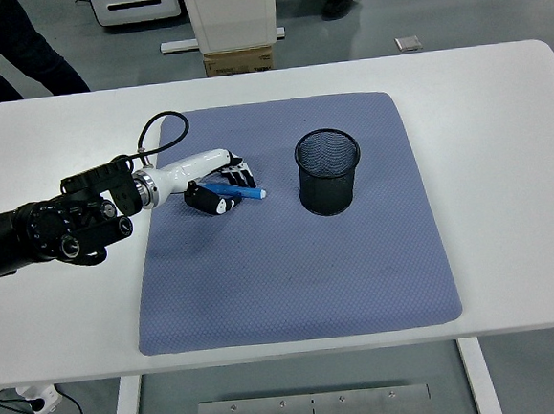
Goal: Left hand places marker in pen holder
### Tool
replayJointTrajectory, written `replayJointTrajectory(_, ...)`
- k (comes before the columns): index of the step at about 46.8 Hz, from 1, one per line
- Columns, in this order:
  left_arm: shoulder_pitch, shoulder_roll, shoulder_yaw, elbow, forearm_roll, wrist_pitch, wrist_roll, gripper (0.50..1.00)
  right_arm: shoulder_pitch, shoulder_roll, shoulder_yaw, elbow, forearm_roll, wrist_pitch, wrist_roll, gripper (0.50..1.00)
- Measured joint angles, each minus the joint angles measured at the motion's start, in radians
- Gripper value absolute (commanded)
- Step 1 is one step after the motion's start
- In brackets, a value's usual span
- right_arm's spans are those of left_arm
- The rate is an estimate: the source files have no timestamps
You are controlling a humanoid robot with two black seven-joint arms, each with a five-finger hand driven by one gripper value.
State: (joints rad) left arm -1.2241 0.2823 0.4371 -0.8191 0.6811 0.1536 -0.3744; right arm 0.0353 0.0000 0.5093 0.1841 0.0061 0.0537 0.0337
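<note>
Left hand (220, 186) low over the blue mat (291, 263), fingers curled around the blue marker (240, 193). Marker tip points toward the black mesh pen holder (329, 171), which stands upright, apart from it.

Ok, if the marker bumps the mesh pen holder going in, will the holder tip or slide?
The pen holder looks like thin wire mesh and empty, so probably light and easy to nudge. It is about as wide as tall, so tipping seems unlikely. The textured mat likely limits sliding.
</note>
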Motion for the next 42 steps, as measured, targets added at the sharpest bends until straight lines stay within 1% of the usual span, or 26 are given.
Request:
replayJointTrajectory(16, -0.001, 0.003, -0.001, 0.000, 0.000, 0.001, 0.000, 0.500, 0.000, 0.000, 0.000, 0.000, 0.000, 0.000, 0.000, 1.000)
replayJointTrajectory(25, -0.027, 0.008, -0.005, 0.000, -0.015, -0.002, 0.000, 0.500, 0.000, 0.000, 0.000, 0.000, 0.000, 0.000, 0.000, 1.000)
replayJointTrajectory(42, -0.043, 0.010, -0.012, 0.000, -0.062, -0.006, 0.000, 0.500, 0.000, 0.000, 0.000, 0.000, 0.000, 0.000, 0.000, 1.000)
